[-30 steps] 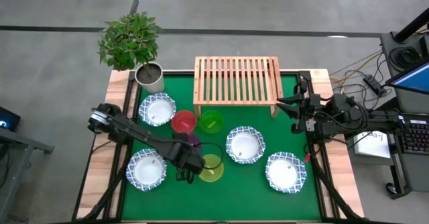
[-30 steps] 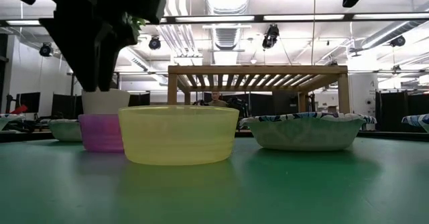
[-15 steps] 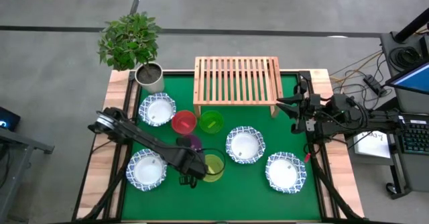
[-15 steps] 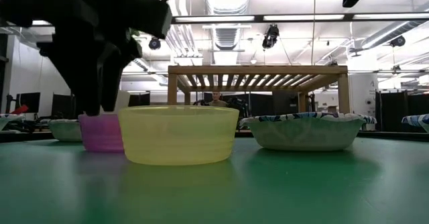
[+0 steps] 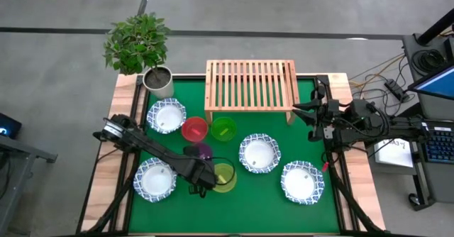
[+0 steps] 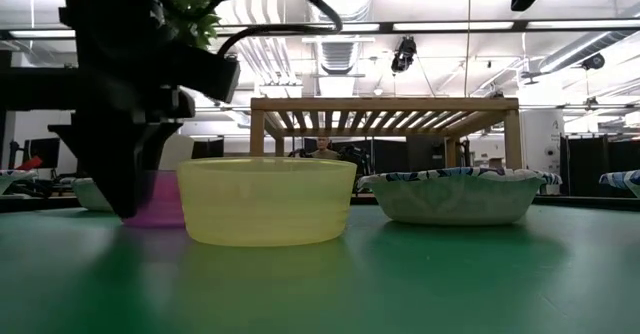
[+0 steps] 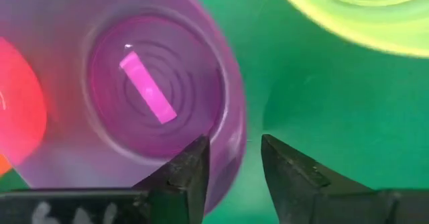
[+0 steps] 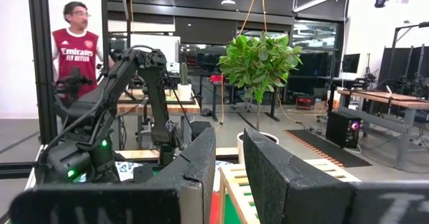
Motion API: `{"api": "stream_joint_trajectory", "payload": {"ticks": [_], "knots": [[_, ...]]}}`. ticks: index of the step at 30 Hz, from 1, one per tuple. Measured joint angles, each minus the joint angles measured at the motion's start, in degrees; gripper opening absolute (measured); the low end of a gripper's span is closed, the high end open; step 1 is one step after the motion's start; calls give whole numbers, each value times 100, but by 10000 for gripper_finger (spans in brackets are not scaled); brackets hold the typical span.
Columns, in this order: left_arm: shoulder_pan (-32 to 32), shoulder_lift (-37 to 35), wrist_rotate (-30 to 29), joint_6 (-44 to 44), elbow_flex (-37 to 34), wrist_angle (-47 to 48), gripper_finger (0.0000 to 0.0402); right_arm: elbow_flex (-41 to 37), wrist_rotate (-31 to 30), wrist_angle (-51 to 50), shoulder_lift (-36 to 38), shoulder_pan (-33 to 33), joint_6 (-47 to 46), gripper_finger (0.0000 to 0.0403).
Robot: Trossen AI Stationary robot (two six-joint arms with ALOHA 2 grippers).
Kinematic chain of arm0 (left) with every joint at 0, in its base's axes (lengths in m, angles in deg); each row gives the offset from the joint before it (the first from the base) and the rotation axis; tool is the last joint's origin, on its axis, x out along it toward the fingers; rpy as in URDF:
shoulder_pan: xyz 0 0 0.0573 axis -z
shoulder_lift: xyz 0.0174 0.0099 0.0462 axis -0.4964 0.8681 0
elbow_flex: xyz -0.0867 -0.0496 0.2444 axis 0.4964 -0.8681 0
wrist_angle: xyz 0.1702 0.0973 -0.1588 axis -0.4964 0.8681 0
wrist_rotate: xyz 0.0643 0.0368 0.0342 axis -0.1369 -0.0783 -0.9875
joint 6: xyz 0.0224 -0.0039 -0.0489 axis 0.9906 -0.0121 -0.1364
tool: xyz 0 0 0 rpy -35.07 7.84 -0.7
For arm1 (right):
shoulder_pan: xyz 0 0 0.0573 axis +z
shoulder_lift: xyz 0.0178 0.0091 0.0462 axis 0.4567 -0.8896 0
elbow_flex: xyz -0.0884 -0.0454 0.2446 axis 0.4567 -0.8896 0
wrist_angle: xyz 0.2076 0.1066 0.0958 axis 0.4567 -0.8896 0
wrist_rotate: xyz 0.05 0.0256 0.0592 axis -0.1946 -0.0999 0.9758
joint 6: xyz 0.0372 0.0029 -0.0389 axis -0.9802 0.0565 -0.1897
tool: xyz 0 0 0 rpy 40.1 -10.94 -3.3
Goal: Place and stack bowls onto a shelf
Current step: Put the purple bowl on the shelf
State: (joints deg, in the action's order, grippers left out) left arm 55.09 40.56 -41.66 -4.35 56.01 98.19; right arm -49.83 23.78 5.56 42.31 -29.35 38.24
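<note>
Purple translucent plastic, the small round bowl (image 7: 154, 90) sits on the green table mat (image 5: 262, 194) left of centre, with a small pink stick in it; the left gripper (image 7: 233, 177) is down at its near rim, one finger inside the wall, one outside, the jaws narrowly apart around the rim, though whether they pinch it I cannot tell. Just right of it stands the yellow-green plastic bowl (image 5: 224, 177); beyond it stand the red bowl (image 5: 194, 129) and green bowl (image 5: 224, 128), close before the light-wood slatted shelf (image 5: 250, 84), whose top is bare. Four white blue-rimmed bowls (image 5: 259, 153) lie spread across the mat, all empty. The right gripper (image 8: 228, 163) waits at the table's right edge, fingers slightly apart, holding nothing.
</note>
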Motion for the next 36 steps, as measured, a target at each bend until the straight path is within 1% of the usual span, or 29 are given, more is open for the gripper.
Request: {"api": "stream_joint_trajectory", "payload": {"ticks": [4,9,10,17,21,29,36], "knots": [[17,0,1,2,-23,-6,71,-2,0,0,0,0,0,68],[15,-2,3,70,34,-23,12,-2,0,0,0,0,2,68],[15,-4,3,72,50,-14,6,-2,0,2,0,1,0,68],[17,-27,5,121,234,88,1,-2,-2,0,0,0,2,68],[52,-63,5,133,555,409,0,-2,-2,0,-2,0,2,68],[213,-68,-12,301,1547,1154,0,-2,-4,0,-2,2,2,68],[227,-68,-538,843,2596,1740,0,-2,-4,0,-2,2,2,68]]}}
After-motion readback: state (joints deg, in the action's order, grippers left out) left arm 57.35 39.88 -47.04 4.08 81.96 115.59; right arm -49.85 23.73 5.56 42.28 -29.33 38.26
